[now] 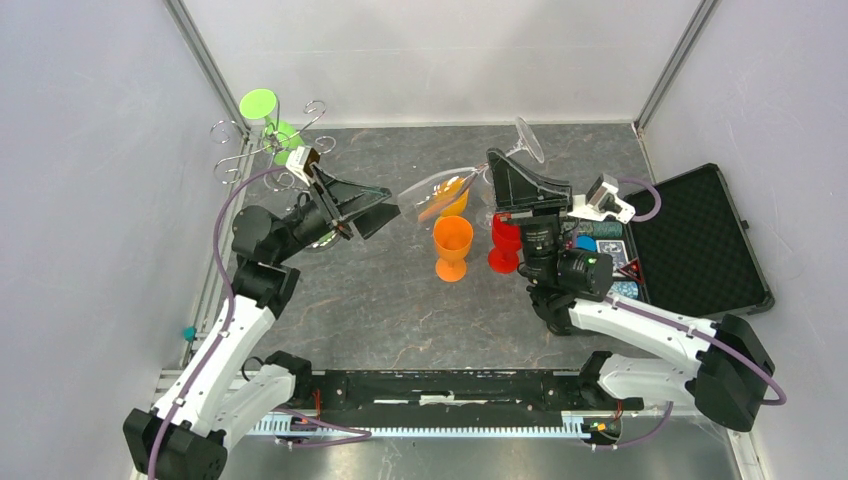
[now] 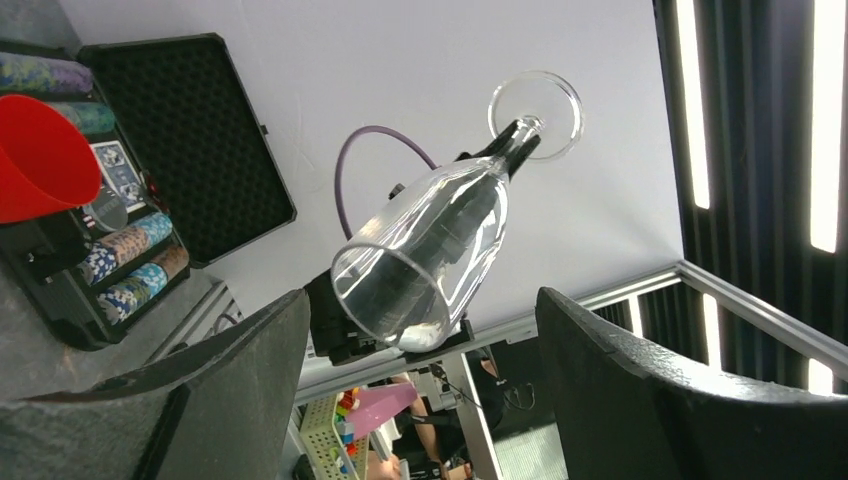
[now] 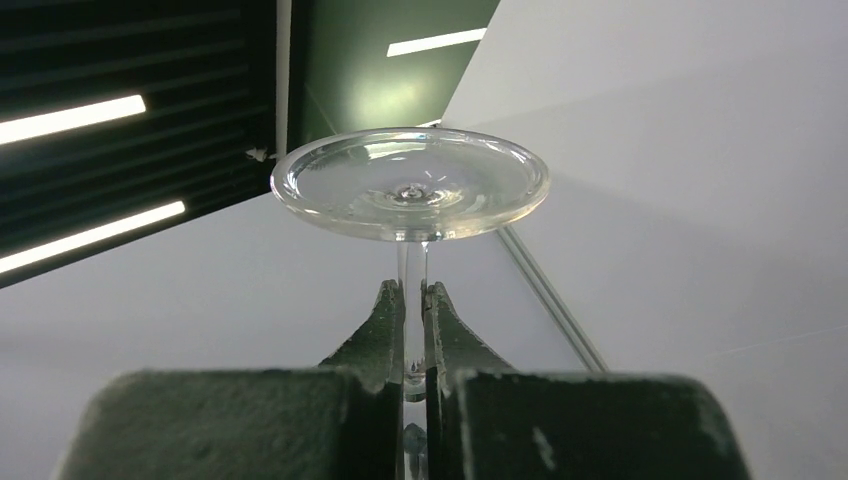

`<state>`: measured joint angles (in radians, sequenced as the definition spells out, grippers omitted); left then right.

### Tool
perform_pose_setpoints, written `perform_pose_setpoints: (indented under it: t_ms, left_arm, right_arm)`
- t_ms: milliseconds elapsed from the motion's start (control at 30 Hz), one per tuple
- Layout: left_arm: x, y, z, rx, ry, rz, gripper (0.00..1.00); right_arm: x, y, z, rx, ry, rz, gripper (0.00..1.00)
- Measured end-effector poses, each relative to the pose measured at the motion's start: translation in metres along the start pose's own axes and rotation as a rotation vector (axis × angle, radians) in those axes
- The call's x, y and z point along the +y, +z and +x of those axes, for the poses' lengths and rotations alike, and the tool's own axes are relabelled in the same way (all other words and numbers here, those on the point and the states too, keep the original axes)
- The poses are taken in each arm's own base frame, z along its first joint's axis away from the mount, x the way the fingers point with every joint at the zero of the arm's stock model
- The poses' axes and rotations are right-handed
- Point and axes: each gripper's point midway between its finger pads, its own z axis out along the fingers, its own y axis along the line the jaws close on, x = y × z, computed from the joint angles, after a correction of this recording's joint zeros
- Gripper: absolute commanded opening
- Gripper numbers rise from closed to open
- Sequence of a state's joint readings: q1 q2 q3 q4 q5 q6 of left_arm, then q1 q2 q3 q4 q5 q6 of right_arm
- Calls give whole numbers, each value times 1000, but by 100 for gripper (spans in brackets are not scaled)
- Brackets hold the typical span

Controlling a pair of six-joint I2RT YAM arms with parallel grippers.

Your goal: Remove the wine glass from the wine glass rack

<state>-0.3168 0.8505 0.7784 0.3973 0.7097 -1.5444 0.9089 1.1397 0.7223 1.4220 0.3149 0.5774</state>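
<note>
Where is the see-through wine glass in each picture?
Top external: wine glass in the middle, tipped sideways between the arms.
Left wrist: wine glass in the centre, bowl nearest.
Right wrist: wine glass stem and foot only, upper centre.
Shared landmark: the right gripper shut on its stem.

A robotics lab test cell: white panels (image 1: 420, 50) and metal corner posts (image 1: 205, 62) wall in the grey tabletop (image 1: 370, 310) beneath the left claw (image 1: 380, 208), and the arms (image 1: 230, 340) are bolted to a rail (image 1: 450, 385) in front of it. Beyond the right claw (image 3: 415, 300), strip lights (image 3: 70, 118) run along a dark slatted ceiling (image 3: 130, 50).
</note>
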Motion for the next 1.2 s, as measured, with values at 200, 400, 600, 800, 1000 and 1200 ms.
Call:
perform_pose_setpoints:
  t_ms: [200, 400, 600, 800, 1000, 1200]
  left_arm:
    - [-12, 7, 5, 24, -4, 66, 67]
    - [-17, 6, 2, 2, 0, 99, 60]
    - [-12, 9, 2, 8, -42, 116, 60]
    - [-16, 14, 6, 36, -93, 151, 39]
    - [-8, 16, 6, 40, -135, 142, 19]
    - [-7, 17, 5, 40, -134, 148, 2]
  right_arm:
    - [-7, -3, 9, 12, 69, 27, 0]
    - [-17, -8, 11, 5, 94, 68, 0]
    - [-30, -11, 18, 3, 99, 116, 0]
    - [-40, -13, 26, 3, 110, 146, 0]
    - [-42, -13, 29, 1, 128, 156, 0]
    - [-43, -13, 28, -2, 134, 159, 0]
